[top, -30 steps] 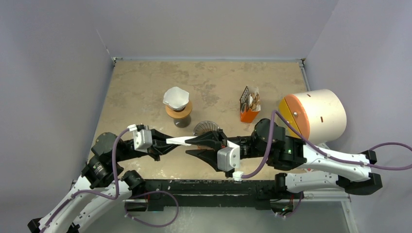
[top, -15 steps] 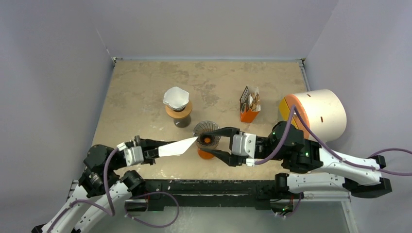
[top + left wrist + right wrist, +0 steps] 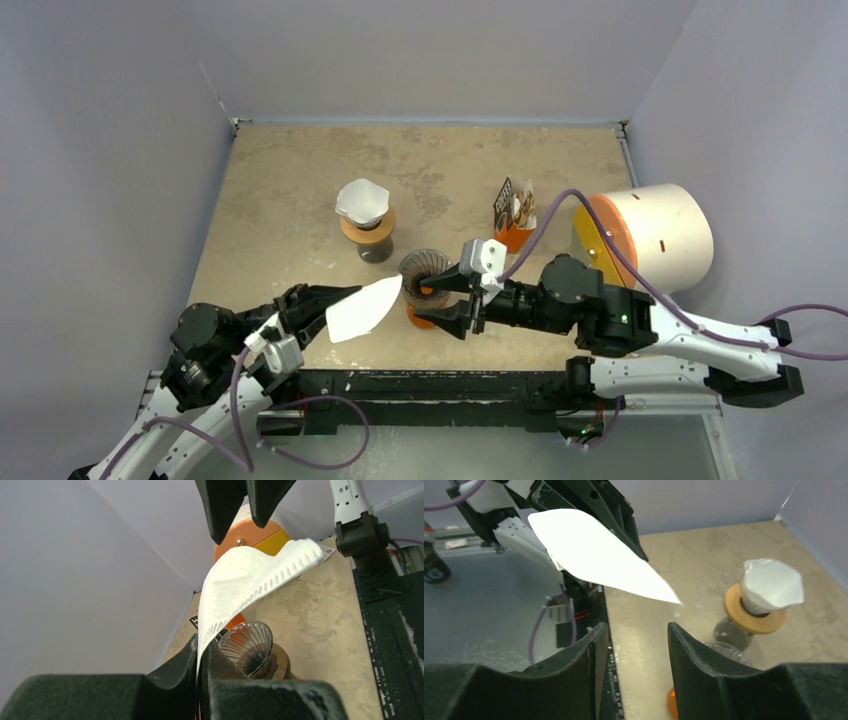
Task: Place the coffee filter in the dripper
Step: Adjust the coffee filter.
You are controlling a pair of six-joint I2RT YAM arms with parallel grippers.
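The left claw is clenched on one edge of a white, ribbed paper coffee filter. The filter is held in the air over the bench's near edge, and its pointed free end reaches toward the right claw. The right claw's jaws stand apart with nothing grasped. From the right wrist, the filter's tip hangs just ahead of the parted fingers.

Just beyond the filter's tip stands a clear ribbed glass dripper on an orange-brown base, near the middle of the bench's near edge. In the top view the right claw's fingers overlap the dripper's right side, across from the filter's tip. They are well above the dripper and do not touch it. From the left wrist the dripper's mouth shows open below the filter.

Farther in and toward the left is a second dripper on an orange ring, already holding a white filter. Toward the right edge stands a small orange carton. A large white drum with an orange-and-yellow end face lies at that edge.

The tan mottled bench shows bare surface along its far edge and far-left corner. Lilac walls close off the left, far and right sides, and a black rail runs along the near edge.

Count: two claws, two drippers, two filters, one carton, one drum.
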